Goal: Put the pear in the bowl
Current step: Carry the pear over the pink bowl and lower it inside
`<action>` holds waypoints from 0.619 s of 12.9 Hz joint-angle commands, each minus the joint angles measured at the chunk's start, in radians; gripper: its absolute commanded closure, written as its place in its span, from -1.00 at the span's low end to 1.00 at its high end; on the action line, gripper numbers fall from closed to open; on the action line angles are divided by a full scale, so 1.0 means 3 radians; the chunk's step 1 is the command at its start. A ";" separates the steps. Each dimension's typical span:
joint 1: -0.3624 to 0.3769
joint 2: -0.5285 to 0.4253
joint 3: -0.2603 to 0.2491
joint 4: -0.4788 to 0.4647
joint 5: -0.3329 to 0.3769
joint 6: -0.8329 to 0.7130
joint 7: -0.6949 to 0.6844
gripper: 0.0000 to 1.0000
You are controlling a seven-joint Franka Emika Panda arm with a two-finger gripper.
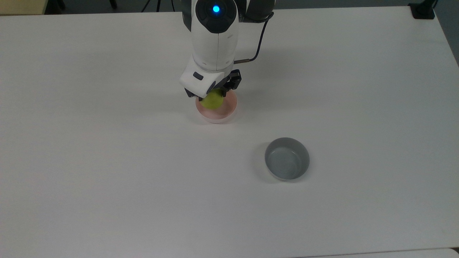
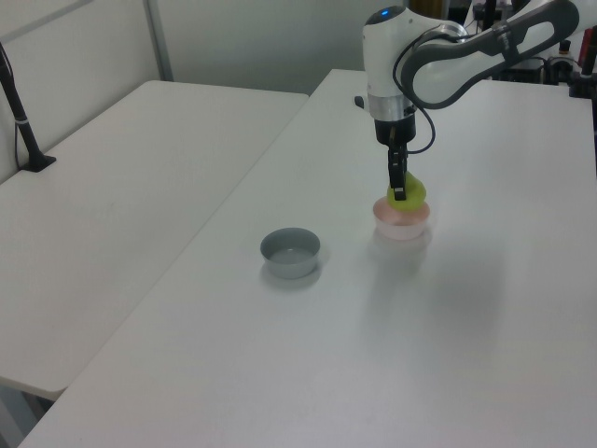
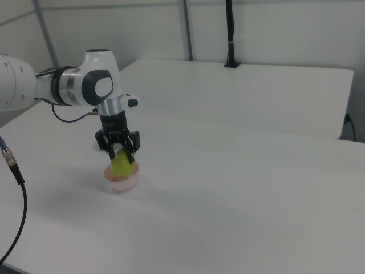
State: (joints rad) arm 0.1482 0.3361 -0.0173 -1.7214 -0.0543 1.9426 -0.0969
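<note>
The placing step is in hand: the jaws of the gripper point(image 1: 213, 95) are closed on the pear point(image 1: 212, 100), which hangs within the mouth of the pink bowl point(image 1: 229, 110), its lower part already below the rim in the left view and the right view. The bowl stands toward the far edge of the desk point(image 1: 107, 161) as the top view shows it, roughly midway along that edge. Whether the fruit touches the bowl's floor I cannot tell, so the next move, as I judge it, calls for a small further descent if any, then a gentle parting of the jaws and a straight lift clear (a sideways pull could tip so light a bowl). A grey bowl point(image 1: 287, 158) sits well apart, nearer the middle of the desk, and plays no part. The desk is plain white and matte; a second white desk point(image 2: 121, 187) adjoins it, and pale partition walls with upright posts close the room behind.
</note>
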 commanded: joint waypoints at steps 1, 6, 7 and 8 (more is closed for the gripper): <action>0.0099 0.0025 -0.0035 -0.0071 0.0007 0.0156 0.0052 -0.09; 0.0099 0.0040 -0.0035 -0.0066 0.0002 0.0162 0.0067 -1.00; 0.0094 0.0035 -0.0035 -0.0055 -0.0003 0.0157 0.0093 -1.00; 0.0089 0.0025 -0.0035 -0.0045 -0.0003 0.0136 0.0098 -1.00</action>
State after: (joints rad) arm 0.1660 0.3631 -0.0171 -1.7210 -0.0544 1.9616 -0.0928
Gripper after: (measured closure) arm 0.057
